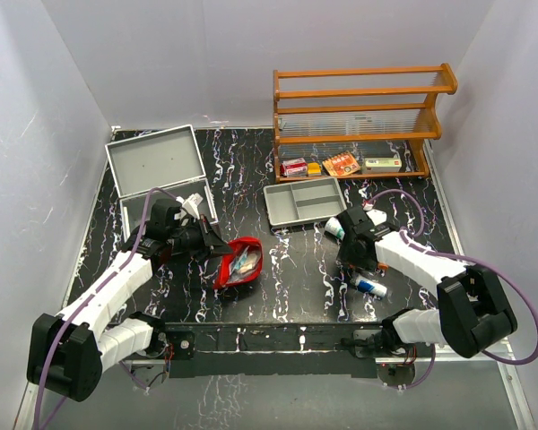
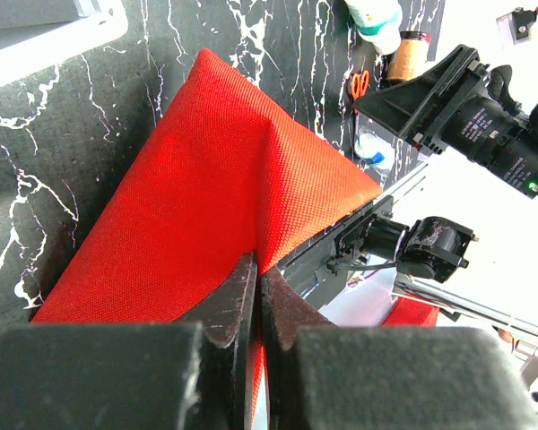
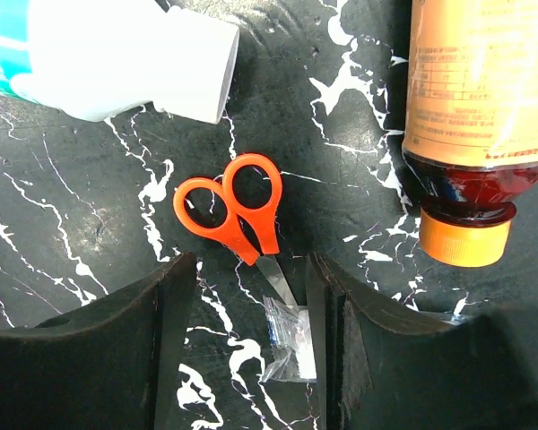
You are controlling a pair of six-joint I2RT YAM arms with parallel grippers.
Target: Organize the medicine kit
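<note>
Red pouch (image 1: 239, 262) lies open, left of centre on the black marbled table (image 1: 242, 179) | left gripper (image 2: 257, 282) clenched on a fold of its fabric | right gripper (image 3: 251, 305) released, 2 fingers either side of the orange scissors (image 3: 233, 213) blades | white bottle (image 3: 117, 54) and amber bottle (image 3: 475, 116) lie near the scissors

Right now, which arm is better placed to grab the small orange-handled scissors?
Right. The right tool is open and hangs directly above the small orange-handled metal scissors, with the blades between its jaws. The left tool is shut on the red fabric pouch, well away from them.
</note>
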